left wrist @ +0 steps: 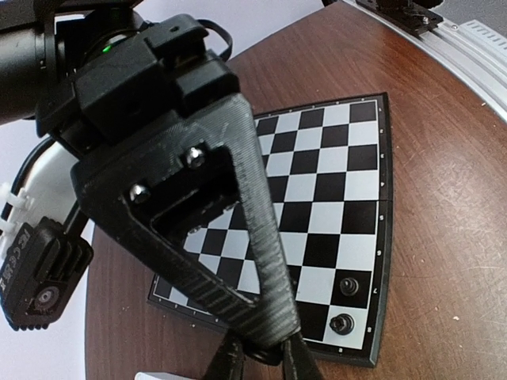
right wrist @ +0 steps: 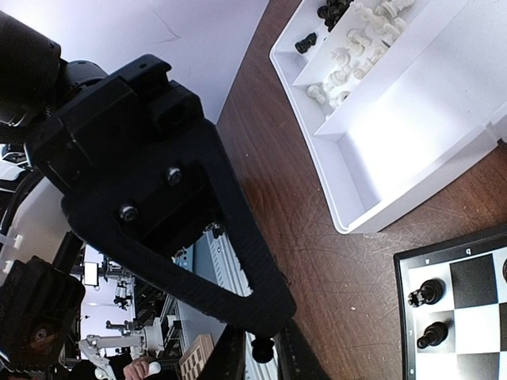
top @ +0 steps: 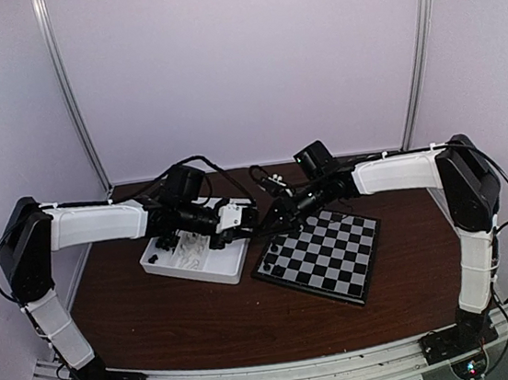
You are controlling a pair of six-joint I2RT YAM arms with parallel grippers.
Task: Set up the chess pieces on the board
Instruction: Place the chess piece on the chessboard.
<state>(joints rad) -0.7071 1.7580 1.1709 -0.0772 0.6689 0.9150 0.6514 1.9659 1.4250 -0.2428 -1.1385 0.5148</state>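
Handover between the grippers judged in hand: a black piece [right wrist: 261, 346] is pinched in the right gripper [right wrist: 262, 360] nr the board [right wrist: 475, 252] corner, where 2 black pcs [right wrist: 425, 294] are stood. Next, finishing the handover before any set-down is called for. Left gripper [left wrist: 263, 362] tips are cut off; grip can't be told.

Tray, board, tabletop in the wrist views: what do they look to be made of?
Tray: white and smooth, with thin moulded walls and dividers and a soft sheen; probably plastic.
Board: flat, with printed black and pale squares and a thin black rim, fairly matte; plastic or card, can't tell which.
Table: brown wood grain with a satin sheen and fine scratches; wood or a wood-look laminate.
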